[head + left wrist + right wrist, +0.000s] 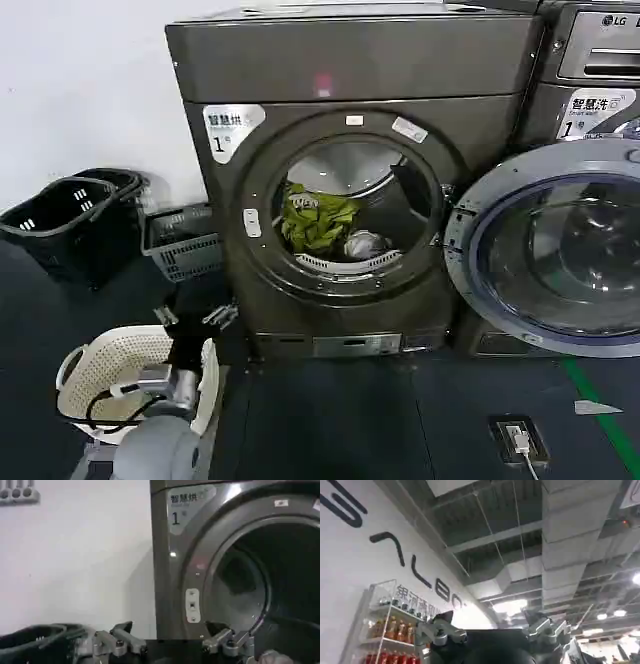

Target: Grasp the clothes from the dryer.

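At lower left of the head view the left gripper (pixel 195 318) hangs low above a white basket (pixel 105 372), its fingers spread wide and empty, aimed toward the dryer (pixel 350 70). Centre frame, the bronze-grey metal machine (white label marked 1) stands with its round porthole open; inside lie the clothes (pixel 318 220), a crumpled lime-green garment beside a pale grey one. The right gripper (pixel 492 630), splayed wide, points at the ceiling.
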You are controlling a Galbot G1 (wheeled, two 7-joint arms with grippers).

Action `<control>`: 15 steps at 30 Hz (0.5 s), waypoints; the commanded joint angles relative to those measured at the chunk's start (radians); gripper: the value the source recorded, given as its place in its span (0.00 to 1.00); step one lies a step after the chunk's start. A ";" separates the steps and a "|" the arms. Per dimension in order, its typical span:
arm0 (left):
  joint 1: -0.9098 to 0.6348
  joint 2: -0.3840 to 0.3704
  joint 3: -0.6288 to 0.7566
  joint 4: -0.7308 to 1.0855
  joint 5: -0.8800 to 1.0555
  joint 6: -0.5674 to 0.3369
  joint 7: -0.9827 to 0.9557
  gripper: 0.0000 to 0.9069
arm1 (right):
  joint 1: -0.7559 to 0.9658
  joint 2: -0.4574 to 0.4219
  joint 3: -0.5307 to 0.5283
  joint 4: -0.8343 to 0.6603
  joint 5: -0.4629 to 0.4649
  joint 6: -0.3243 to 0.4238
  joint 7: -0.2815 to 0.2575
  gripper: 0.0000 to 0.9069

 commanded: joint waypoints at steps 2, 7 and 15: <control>-0.003 0.001 0.006 -0.002 0.024 -0.015 0.004 1.00 | 0.001 0.001 -0.003 -0.002 0.007 0.026 -0.004 1.00; -0.001 0.001 0.012 -0.008 0.025 -0.014 0.012 1.00 | 0.000 0.003 -0.003 -0.001 0.007 0.030 -0.004 1.00; 0.010 0.002 0.020 -0.022 0.023 -0.010 0.015 1.00 | 0.001 0.004 -0.006 0.006 0.007 0.030 -0.005 1.00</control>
